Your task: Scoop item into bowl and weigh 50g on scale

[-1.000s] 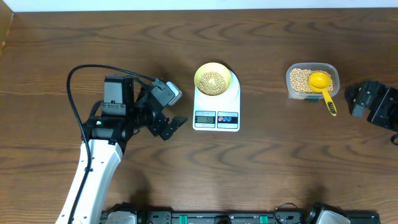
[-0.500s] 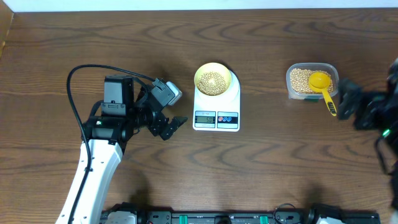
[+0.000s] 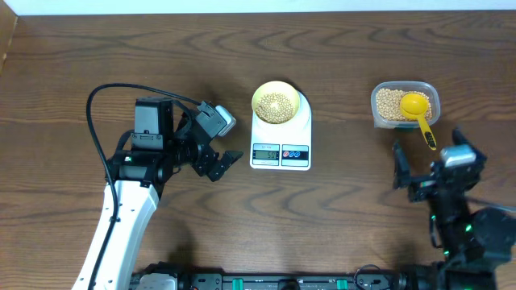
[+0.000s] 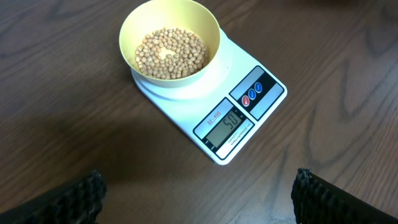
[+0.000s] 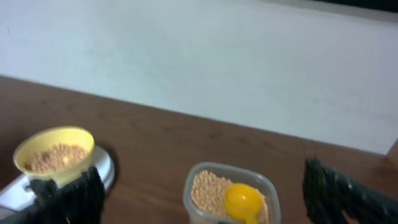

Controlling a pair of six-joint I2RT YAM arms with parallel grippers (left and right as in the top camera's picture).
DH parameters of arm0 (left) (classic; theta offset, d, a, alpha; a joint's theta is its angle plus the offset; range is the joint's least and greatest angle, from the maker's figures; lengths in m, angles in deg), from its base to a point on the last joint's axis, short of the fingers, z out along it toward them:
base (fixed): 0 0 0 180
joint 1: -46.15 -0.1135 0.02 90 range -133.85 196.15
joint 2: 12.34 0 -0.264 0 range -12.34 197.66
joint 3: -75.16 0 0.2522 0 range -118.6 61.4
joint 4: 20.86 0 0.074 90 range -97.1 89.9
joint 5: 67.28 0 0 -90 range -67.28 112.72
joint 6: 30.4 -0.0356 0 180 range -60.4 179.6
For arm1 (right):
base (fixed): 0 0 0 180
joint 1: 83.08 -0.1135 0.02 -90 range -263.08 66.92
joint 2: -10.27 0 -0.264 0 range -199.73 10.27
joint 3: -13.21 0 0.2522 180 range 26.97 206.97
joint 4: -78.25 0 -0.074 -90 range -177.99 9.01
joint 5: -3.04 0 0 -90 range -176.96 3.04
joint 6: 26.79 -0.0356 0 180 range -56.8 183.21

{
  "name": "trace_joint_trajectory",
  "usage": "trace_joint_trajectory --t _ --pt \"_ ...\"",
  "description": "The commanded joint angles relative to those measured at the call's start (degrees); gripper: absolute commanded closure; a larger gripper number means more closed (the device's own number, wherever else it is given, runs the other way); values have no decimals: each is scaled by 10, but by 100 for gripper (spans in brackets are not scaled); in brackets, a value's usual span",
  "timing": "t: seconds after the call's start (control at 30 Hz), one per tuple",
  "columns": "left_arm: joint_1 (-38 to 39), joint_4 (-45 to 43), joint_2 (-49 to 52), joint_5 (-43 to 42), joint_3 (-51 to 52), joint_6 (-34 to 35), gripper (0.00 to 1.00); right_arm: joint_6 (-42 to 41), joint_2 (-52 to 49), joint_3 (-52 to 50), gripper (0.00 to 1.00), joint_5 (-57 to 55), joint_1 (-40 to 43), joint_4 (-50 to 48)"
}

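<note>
Your right hand (image 5: 202, 174) has swung in from the far right edge of the counter (image 3: 339, 217) within the last second. It now sits just short of the clear tub (image 3: 375, 103), fingers spread wide and holding nothing. The yellow scoop (image 3: 418, 109) lies ahead of it, cup resting on the tub's beans, handle pointing back toward the hand.

Your left hand (image 4: 198, 180) has not shifted. Its fingers also stand wide apart and empty, aimed at the scale (image 4: 186, 102) straight ahead. The pale yellow bowl (image 4: 140, 25) sits on the scale's platform at the end farthest from that hand, with a layer of beans (image 4: 169, 53) covering its bottom. The display (image 4: 225, 123) faces the left hand, and its digits look like the fifty the task asks for, though they are small. No stray beans show on the counter around the scale in the left wrist view.

If that reading is right, the weighing looks all but done. The right hand's move back to its rest place then makes sense, since another full scoop would likely overshoot. Judge the display before you go back to the handle. If a top-up is needed at all, it is probably a few beans at most.
</note>
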Motion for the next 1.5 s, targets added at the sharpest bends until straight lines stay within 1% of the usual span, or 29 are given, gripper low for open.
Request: trace_joint_trajectory --t 0.0,0.1,0.23,0.5,0.6,0.83,1.47 --pt "-2 0 3 1 -6 -8 2 8 48 -61 1 7 -8 -41" --pt "-2 0 3 1 -6 -8 2 8 80 -107 1 8 -14 -78" --pt "-2 -1 3 1 -6 -8 2 8 109 -148 1 8 -25 -102" --pt "-2 0 3 1 -6 -8 2 8 175 -212 1 8 -33 -99" --pt "-2 0 3 1 -6 -8 2 8 179 -229 1 6 -34 -97" --pt "-2 0 3 1 -6 -8 2 8 179 -230 1 5 -34 -42" --pt "-2 0 3 1 -6 -8 2 8 179 -230 1 -7 -33 -43"
